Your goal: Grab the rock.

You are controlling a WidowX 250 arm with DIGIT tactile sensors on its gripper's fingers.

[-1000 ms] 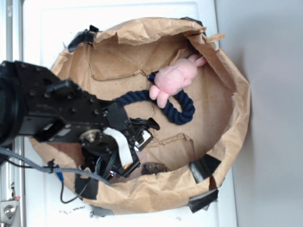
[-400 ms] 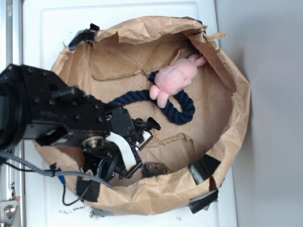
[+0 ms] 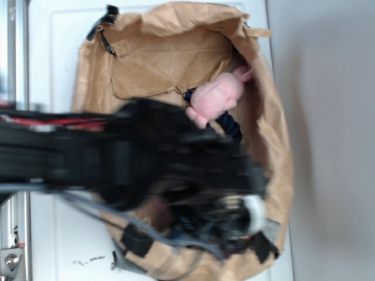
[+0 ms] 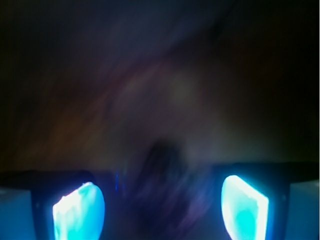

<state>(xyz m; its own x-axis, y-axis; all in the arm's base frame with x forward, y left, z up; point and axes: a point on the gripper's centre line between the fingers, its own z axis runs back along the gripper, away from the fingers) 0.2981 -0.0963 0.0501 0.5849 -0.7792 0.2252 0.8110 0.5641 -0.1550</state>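
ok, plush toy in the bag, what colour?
Pink. The plush toy shows best in the exterior view.

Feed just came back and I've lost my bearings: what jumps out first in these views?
The blurred black robot arm sweeps across the crumpled brown paper bag, hiding its lower half. Above it, the pink plush bunny lies near the bag's right wall. In the wrist view, two glowing cyan finger pads stand apart against dark blur.

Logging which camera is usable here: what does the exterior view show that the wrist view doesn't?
Only the exterior view shows the brown paper bag, the pink plush toy, a bit of dark blue rope and the blurred black arm. Only the wrist view shows two glowing blue fingers set apart, a dark smear between them. Both are motion-blurred; neither clearly shows the rock.
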